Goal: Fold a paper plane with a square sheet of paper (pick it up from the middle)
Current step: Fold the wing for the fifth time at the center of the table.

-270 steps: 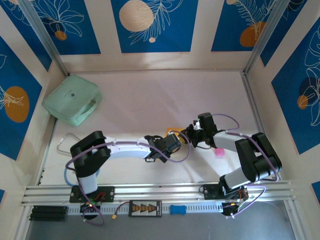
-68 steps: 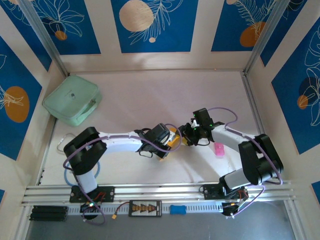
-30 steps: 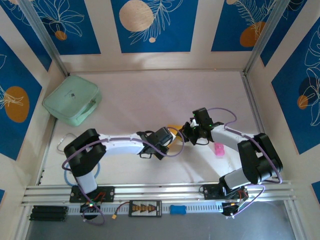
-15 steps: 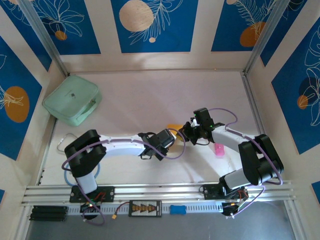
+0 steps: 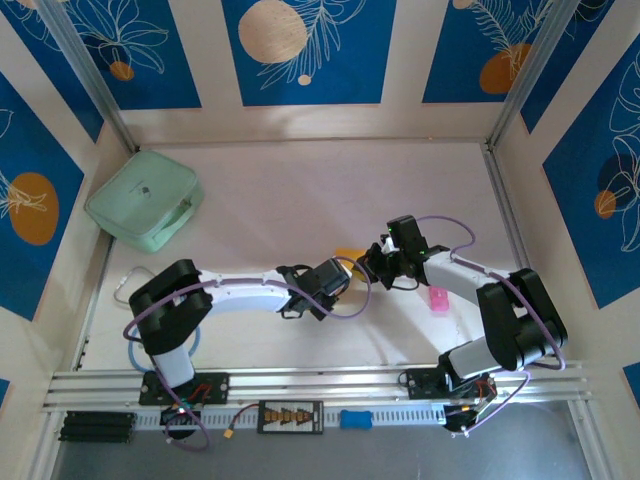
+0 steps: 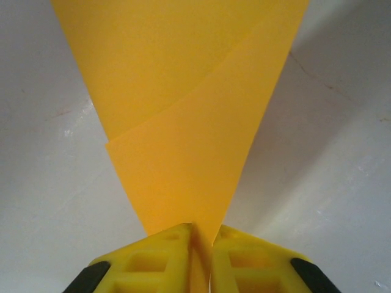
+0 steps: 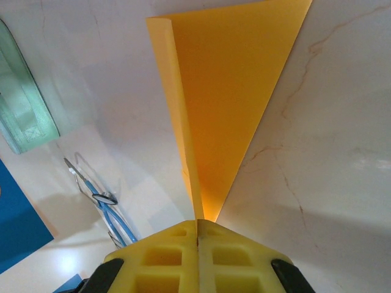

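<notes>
Paper: the square sheet of paper (image 5: pixel 349 254) is orange-yellow and creased into a triangle. It sits near the middle of the surface (image 5: pixel 300 185), between the two hands. I cannot tell whether its far edge touches the surface.

Left wrist view: two layers show, and the upper flap's edge runs diagonally across the lower one. The sheet narrows to a point that enters the left hand (image 6: pixel 201 235). The yellow fingers are clamped on that tip, with only a thin slit between them and paper in it.

Right wrist view: a sharp fold rises from the right hand (image 7: pixel 197 227). There is a broad bright face on the right of the fold and a narrow paler strip on the left. The fingers are pressed together, pinching the paper's corner at the fold.

Edges and room:
- The mint-green case (image 5: pixel 143 200) lies at the far left, beside the left wall and well apart from the paper.
- The small pink object (image 5: pixel 438 299) lies just beside the right forearm, on its inner side.
- A blue cable loop (image 7: pixel 105 204) lies at the left edge near the left arm's base.
- Bare white surface stretches from the paper to the back wall.
- Walls close the left, back and right sides, and a metal rail runs along the right edge.
</notes>
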### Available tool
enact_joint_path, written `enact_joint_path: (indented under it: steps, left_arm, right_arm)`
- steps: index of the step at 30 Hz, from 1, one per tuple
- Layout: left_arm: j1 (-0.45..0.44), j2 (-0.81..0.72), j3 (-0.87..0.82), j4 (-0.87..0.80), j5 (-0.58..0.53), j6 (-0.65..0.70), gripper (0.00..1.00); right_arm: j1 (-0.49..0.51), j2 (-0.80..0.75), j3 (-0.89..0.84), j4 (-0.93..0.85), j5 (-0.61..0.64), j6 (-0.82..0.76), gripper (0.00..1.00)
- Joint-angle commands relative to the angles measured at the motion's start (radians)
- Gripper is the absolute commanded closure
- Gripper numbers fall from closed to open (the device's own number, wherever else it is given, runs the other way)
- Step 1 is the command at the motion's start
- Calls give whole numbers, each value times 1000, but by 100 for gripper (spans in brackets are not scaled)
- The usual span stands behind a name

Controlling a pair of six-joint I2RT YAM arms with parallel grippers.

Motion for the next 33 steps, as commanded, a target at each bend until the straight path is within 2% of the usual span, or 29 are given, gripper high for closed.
enact_joint_path:
  steps: [1,3,9,10,14,18,21,28,33]
  left_arm:
    - [-10,3,27,-23,-16,13,87]
    - [-10,4,27,-24,-14,12,88]
    - [-10,3,26,-22,-14,3,99]
    - [-11,1,24,-19,-8,4,100]
    - [-6,-1,25,-14,34,-3,100]
    - [17,-1,28,1,143,-17,100]
    - [50,3,28,15,249,-30,100]
    - [96,23,26,55,416,-52,100]
    - [126,43,17,92,515,-78,100]
  right_arm:
    - [-6,-20,-13,-4,-29,8,100]
    - [-6,-18,-13,-4,-30,8,100]
    - [-11,-31,-16,-23,-22,-4,100]
    - [-13,-38,-18,-31,-17,-6,97]
    - [-26,-75,-17,-81,14,-34,80]
    - [-52,-131,-24,-160,69,-67,57]
    - [-84,-181,-47,-184,84,-82,48]
    - [-143,-275,-95,-196,94,-93,46]
    - [-151,-281,-114,-169,70,-96,47]
